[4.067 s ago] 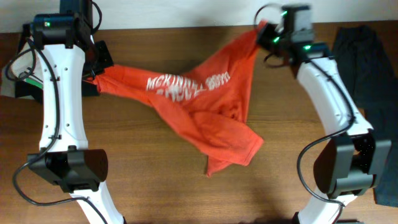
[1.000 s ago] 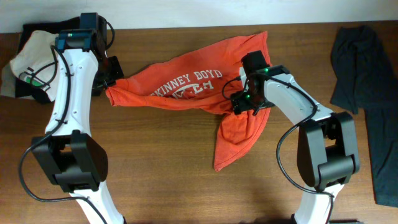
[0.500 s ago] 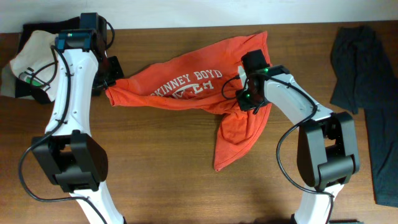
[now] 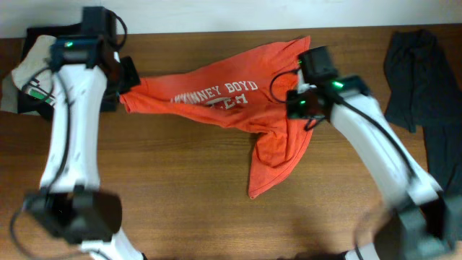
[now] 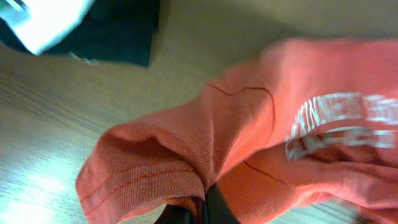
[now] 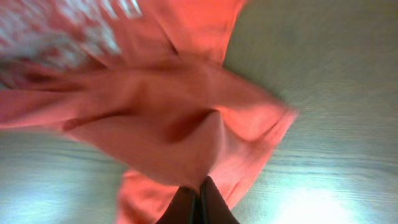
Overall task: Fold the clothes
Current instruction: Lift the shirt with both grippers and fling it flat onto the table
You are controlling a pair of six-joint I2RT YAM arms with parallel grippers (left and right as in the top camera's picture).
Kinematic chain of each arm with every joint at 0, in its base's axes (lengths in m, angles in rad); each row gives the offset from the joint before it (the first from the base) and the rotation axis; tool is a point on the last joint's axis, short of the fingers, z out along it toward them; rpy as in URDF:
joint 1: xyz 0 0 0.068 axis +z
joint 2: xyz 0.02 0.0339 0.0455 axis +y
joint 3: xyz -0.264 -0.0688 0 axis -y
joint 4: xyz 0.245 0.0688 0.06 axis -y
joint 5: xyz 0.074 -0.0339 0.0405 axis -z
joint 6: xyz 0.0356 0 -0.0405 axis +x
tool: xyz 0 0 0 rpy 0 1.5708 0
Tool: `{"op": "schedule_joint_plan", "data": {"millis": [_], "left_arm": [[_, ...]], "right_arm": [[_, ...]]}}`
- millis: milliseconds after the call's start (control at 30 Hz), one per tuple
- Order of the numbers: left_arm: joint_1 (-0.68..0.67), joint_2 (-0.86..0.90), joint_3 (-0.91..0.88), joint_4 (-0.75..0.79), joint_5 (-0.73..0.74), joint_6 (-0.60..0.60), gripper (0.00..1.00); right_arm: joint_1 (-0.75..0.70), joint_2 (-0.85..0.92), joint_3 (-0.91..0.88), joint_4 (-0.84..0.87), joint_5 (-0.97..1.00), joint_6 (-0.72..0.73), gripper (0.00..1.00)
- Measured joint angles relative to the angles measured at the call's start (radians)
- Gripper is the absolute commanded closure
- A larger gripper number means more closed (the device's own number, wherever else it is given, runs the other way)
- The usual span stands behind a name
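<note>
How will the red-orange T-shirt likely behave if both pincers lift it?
Probably floppy: the red-orange T-shirt bunches and creases where the left pincer and right pincer pinch it. It likely sags between them, and its loose lower flap would probably dangle and drag.

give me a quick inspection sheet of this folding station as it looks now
surface: brown wooden table, no spills seen
job's things: red-orange short-sleeved T-shirt, crumpled, unfolded, lettering up
clutter: dark grey garment far right; white shirt on dark cloth far left
grippers: left gripper shut on the T-shirt's edge; right gripper shut on a bunched fold
cables: black cable loops along both arms
surroundings: pale wall behind table
</note>
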Motion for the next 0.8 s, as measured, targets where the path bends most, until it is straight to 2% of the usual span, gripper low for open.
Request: {"op": "schedule_joint_plan", "data": {"millis": [133,300,433,600,733,800], "left_arm": [[-0.002,-0.278,0.015,-0.003,0.003,0.0,0.99],[-0.002,-0.512,0.02,-0.01,0.003,-0.017,0.99],[-0.002,-0.697,0.041,-0.004,0.003,-0.034,0.99],[-0.002,-0.89,0.249,-0.003,-0.003,-0.045,0.99],[-0.002,-0.914,0.333,0.0,-0.005,-0.045,0.99],[-0.002,-0.864,0.333,0.0,-0.005,-0.045,0.99]], "right_arm": [[0.0,-0.362,0.0,-0.092,0.0,0.039,0.96],[0.0,-0.645,0.039,-0.207,0.0,0.08,0.96],[0.0,-0.715,0.197,-0.327,0.0,0.097,0.96],[0.0,-0.737,0.475,-0.395,0.046,0.1,0.96],[0.0,-0.726,0.586,-0.398,0.117,0.1,0.96],[0.0,-0.694,0.616,-0.391,0.163,0.1,0.96]]}}
